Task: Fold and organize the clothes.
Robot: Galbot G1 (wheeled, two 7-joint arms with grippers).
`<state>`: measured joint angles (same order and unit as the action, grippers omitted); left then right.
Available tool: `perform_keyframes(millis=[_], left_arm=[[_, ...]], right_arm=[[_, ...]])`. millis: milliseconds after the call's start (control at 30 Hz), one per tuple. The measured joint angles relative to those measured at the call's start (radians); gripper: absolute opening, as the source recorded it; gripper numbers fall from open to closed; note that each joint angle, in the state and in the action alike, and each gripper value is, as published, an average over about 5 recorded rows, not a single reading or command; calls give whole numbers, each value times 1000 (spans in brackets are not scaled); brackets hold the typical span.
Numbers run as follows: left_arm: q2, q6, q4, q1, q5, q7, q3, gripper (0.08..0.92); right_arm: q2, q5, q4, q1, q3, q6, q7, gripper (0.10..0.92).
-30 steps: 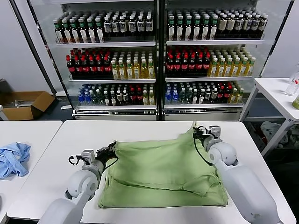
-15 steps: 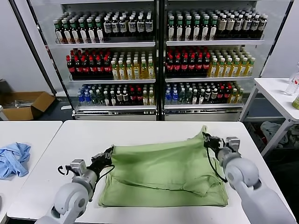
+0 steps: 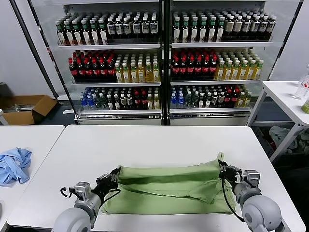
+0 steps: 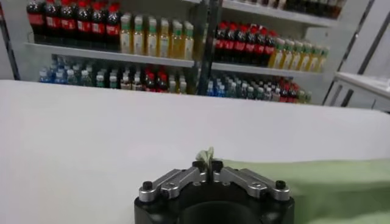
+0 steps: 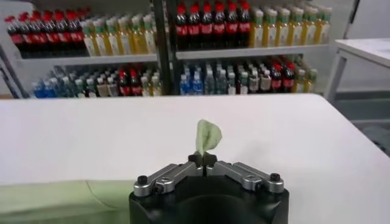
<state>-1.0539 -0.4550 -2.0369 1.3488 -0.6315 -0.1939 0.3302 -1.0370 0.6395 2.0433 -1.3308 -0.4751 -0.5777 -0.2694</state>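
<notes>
The light green polo shirt [image 3: 169, 188] lies folded into a long low band near the front edge of the white table [image 3: 159, 140]. Its collar, buttons and chest print are hidden. My left gripper [image 3: 115, 175] is shut on the shirt's upper left corner, and a green fold [image 4: 208, 154] pokes out between its fingertips. My right gripper [image 3: 223, 169] is shut on the upper right corner, with a green tip [image 5: 207, 135] standing up above the closed jaws. The top layer hangs between the two grippers, slightly above the lower layer.
A light blue cloth garment [image 3: 13, 164] lies on a second white table at the left. A glass-door cooler full of bottles [image 3: 164, 63] stands behind the table. A cardboard box [image 3: 26, 108] sits on the floor far left. Another white table [image 3: 289, 96] is at right.
Both grippers have pulled the shirt's far edge toward the front of the table, folding the top layer over. The shirt now shows as a much narrower band.
</notes>
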Motion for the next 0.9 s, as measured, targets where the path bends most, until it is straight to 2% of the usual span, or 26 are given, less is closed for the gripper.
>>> perform_keyframes(millis=[300,633,733,900], left_arm=[[-50,45,-29,70,155,-26,-1,470],[-164,71,-3,128,338,-84,-19,758],[-198,73,25,126,373,-101,-14,753],[-241,73,58,125,391,-114,0,620]], right_arm=[[-30,-54,27,-57,-2,0,5,465],[-46,-77,43,-102,-9,1,3,749],[-48,-81,46,-112,-11,2,3,804],[-52,-85,51,-126,-13,3,2,822]])
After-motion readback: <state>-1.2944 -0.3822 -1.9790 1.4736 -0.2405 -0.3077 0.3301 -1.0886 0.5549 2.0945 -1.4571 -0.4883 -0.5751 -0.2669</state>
